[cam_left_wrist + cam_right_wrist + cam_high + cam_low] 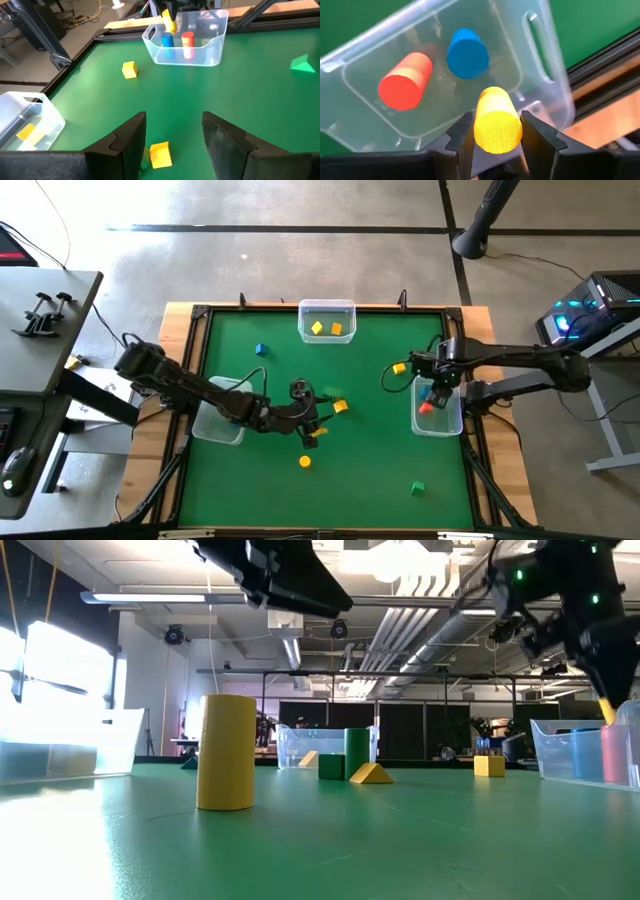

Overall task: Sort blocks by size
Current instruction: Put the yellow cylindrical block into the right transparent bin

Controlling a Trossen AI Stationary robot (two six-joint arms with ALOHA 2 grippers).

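My right gripper point(497, 132) is shut on a yellow cylinder point(496, 125) above the clear right bin point(447, 420), which holds a red cylinder point(405, 81) and a blue cylinder point(467, 53). My left gripper point(172, 135) is open near the table's middle point(312, 423), its fingers high above the table and short of a small yellow block point(160, 154) that lies on the mat and is not touched. Other blocks lie loose: a yellow cube point(399, 368), a blue one point(261, 350), a green one point(418, 488), and a yellow cylinder point(305, 462) standing on end. My right gripper pinches the yellow cylinder's curved sides point(480, 131) between its two fingers, coming from above. The cylinder lies along the fingers, its flat end toward the wrist camera. It is lifted clear over the right bin and shows tilted in the low view point(606, 710).
A clear bin at the far edge point(327, 308) holds a yellow and an orange piece. Another clear bin point(218, 425) stands under my left arm. A yellow wedge point(340, 406) and green pieces point(330, 393) lie just beyond my left gripper. A raised dark frame point(196, 330) rims the mat.
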